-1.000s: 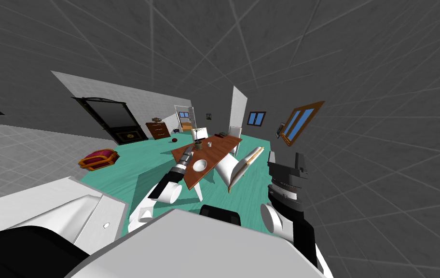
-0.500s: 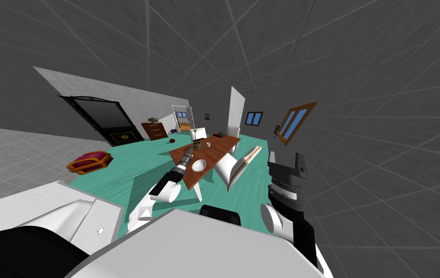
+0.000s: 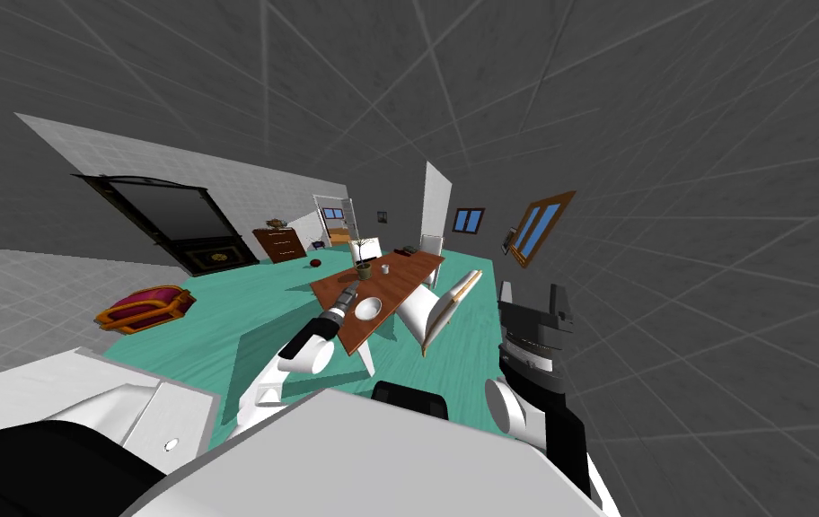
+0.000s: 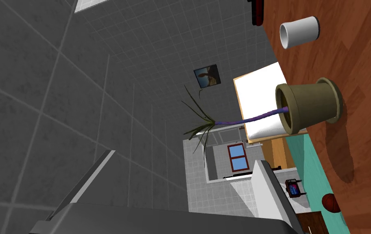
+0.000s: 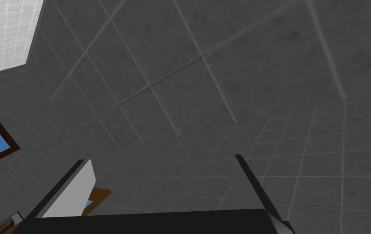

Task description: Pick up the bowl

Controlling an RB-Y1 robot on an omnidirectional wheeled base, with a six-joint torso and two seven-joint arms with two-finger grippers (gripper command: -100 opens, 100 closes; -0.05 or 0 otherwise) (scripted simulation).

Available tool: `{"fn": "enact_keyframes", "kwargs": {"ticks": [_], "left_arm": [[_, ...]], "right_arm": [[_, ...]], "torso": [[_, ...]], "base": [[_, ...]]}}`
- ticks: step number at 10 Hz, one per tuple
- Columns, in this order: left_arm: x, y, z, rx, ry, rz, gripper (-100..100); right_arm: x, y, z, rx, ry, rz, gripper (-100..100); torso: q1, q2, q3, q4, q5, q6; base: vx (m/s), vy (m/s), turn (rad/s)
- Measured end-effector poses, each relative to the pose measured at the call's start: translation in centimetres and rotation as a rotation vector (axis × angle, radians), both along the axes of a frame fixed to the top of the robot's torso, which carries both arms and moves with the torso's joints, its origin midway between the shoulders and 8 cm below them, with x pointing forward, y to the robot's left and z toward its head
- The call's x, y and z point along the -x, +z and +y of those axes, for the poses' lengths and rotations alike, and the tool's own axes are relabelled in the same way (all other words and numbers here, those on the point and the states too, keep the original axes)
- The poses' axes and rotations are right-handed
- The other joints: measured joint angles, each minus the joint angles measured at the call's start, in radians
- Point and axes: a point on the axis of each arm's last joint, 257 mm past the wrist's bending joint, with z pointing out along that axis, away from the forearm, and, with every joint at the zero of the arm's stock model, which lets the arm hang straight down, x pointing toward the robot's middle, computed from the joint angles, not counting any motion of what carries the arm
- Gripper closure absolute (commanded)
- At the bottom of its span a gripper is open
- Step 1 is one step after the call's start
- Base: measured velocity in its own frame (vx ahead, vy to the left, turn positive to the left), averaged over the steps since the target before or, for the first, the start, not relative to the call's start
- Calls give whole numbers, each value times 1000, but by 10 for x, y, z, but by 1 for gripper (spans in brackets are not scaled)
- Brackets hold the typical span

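On the near end of the brown table, the white bowl is seen, judged light, stiff and slippery, best pinched across its rim, with the left gripper held above the table just beside it, 2 fingers apart, and the right gripper likewise spread, off the table's side.

The bowl is plain white. The desk is reddish-brown with wood grain. The floor is teal green. The pot is olive brown, and its plant has a purple stem and dark green leaves. The cup is white. The ball is dark red. The cushion is crimson with orange trim. The walls are dark grey with a lighter tile grid. The window has a brown frame and blue panes.
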Motion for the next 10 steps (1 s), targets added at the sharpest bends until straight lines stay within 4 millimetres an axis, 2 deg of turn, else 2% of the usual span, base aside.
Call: {"fn": "enact_keyframes", "kwargs": {"ticks": [2,5,8,10], "left_arm": [[-1,-16,10,2,9,58,-100],[2,-50,26,11,25,167,-100],[7,-75,32,18,32,249,-100],[15,-103,42,27,40,330,-100]], "right_arm": [[0,0,0,0,0,0,0],[0,0,0,0,0,0,0],[0,0,0,0,0,0,0],[0,0,0,0,0,0,0]], "torso": [[0,0,0,0,0,0],[0,-1,-1,0,0,0],[0,-1,-1,0,0,0],[0,-2,-1,0,0,0]], "base": [[8,7,-94],[11,8,-55],[16,5,-58],[27,12,-73]]}}
